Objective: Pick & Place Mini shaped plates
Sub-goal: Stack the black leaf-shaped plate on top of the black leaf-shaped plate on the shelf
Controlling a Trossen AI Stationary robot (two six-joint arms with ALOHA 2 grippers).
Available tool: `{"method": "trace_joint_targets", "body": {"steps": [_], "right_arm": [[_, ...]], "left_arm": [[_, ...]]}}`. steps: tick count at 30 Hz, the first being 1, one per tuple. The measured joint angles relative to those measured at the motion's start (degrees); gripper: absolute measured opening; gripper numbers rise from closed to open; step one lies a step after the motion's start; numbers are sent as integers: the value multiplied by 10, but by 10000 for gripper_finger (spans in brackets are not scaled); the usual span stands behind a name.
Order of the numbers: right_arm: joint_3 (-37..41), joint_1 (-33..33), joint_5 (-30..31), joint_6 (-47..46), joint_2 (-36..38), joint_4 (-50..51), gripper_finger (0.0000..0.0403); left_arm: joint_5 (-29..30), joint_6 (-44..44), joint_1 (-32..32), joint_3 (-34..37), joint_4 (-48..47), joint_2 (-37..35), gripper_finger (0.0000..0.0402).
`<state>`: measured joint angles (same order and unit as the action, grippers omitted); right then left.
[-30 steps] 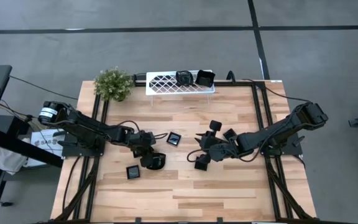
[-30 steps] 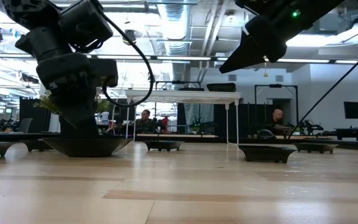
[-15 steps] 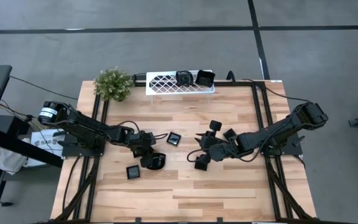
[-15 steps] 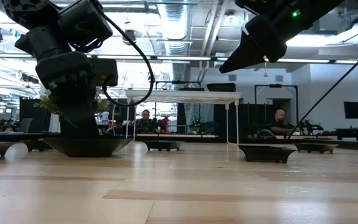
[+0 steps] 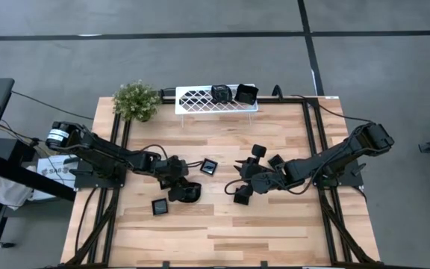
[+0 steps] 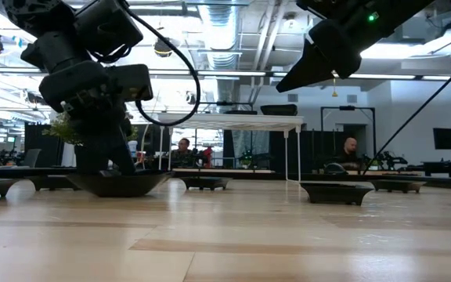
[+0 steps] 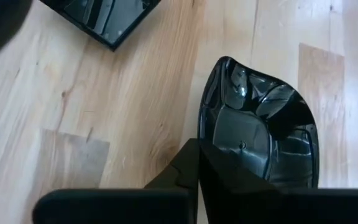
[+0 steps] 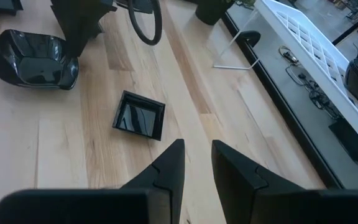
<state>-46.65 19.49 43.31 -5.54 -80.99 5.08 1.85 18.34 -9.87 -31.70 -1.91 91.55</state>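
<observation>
Between the left gripper's (image 7: 197, 155) closed fingers sat the rim of a wavy dish (image 7: 260, 134), resting on the table (image 7: 123, 106). Beyond the right gripper (image 8: 194, 162), narrowly parted and empty, lay a square dish (image 8: 139, 116).

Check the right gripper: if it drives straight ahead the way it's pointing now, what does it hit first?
Probably the small square plate lying flat on the table, just ahead of the right gripper. Depth is unclear, so it might reach bare wood just short of it. The wavy plate sits off to one side.
</observation>
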Motion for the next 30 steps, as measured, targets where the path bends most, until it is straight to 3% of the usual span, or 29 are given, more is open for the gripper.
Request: {"method": "trace_joint_targets", "body": {"steps": [17, 21, 30], "right_arm": [[0, -1, 0, 0, 0, 0, 75], [0, -1, 0, 0, 0, 0, 75], [0, -12, 2, 1, 0, -19, 75]], "left_arm": [[22, -45, -3, 0, 20, -36, 7], [70, -45, -21, 0, 23, -72, 7], [238, -43, -62, 0, 79, -136, 7]]}}
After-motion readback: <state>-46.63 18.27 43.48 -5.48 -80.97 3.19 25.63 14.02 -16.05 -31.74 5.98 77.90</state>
